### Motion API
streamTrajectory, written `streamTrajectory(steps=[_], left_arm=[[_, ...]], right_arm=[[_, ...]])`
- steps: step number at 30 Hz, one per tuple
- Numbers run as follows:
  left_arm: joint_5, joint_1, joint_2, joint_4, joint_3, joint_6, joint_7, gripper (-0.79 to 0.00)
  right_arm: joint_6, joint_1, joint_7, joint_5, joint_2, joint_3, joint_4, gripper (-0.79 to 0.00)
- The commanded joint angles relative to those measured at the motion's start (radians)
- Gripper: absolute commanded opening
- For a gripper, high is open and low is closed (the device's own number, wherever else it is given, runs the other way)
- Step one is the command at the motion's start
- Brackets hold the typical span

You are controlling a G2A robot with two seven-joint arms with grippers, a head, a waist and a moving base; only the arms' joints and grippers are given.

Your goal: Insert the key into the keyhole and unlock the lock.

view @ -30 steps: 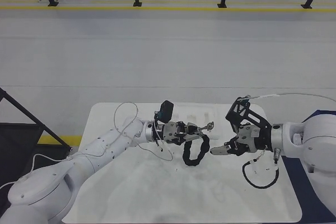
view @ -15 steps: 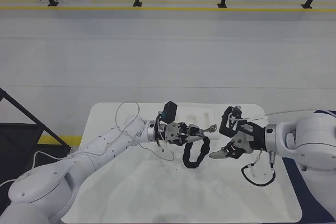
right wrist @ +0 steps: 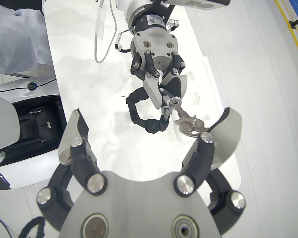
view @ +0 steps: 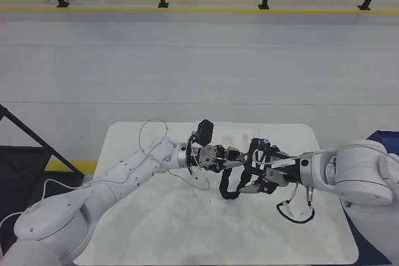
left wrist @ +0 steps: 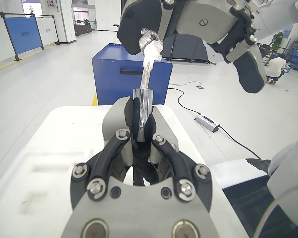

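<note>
Left gripper [right wrist: 168, 96]: fingers closed on lock [left wrist: 142, 100], chrome with black cable, above the counter [view: 153, 219]. Key [left wrist: 151, 50]: in the keyhole [right wrist: 173, 101]. Right gripper [right wrist: 151, 118]: fingers open, key's head between them.

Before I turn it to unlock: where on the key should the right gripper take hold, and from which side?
Grip the key by its flat head, fingers on its broad faces, coming end-on from opposite the left gripper. Its blade sits in the lock, so only the head is free.

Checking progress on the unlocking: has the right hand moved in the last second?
Yes. The right hand has moved across the table toward the lock.
</note>
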Motion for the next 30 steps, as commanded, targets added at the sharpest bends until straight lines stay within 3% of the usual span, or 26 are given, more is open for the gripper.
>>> streamTrajectory(steps=[1, 20, 30], left_arm=[[0.005, 0.001, -0.002, -0.001, 0.000, 0.000, 0.000, -0.785], [0.082, -0.011, -0.011, 0.018, 0.000, 0.000, 0.049, -0.785], [0.149, -0.022, 0.007, -0.008, 0.000, 0.000, 0.055, -0.785]], right_arm=[[0.004, 0.009, -0.008, -0.008, -0.001, -0.010, 0.002, 0.000], [0.035, 0.094, 0.054, -0.022, -0.006, -0.103, 0.040, 0.000], [-0.099, 0.099, -0.038, -0.143, 0.028, -0.108, 0.033, 0.000]])
